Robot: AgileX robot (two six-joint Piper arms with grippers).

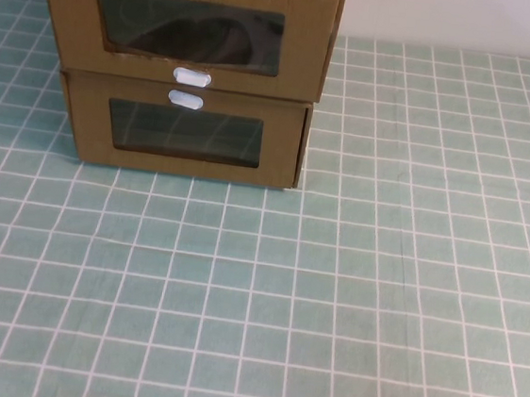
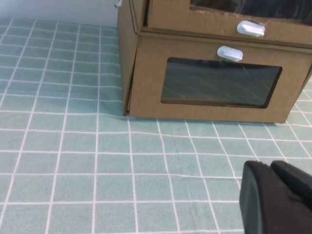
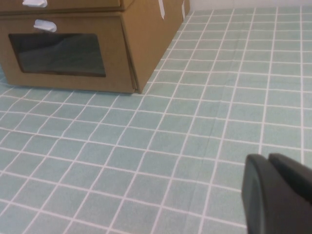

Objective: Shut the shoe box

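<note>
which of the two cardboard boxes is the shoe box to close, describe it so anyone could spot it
At the far left of the green tiled table two brown cardboard boxes are stacked. The shoe box is the upper one, above the lower box. Its white pull tab sits below its window; its twin's is above. The left gripper and right gripper hover over the table, away from both.

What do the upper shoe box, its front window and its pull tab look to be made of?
Shoe box: matte brown cardboard, with raw cut edges. Window: clear glossy film, probably plastic; a dark shape shows through. Pull tab: smooth white, likely plastic. Left gripper and right gripper are each low over the checked cloth, away from the boxes.
</note>
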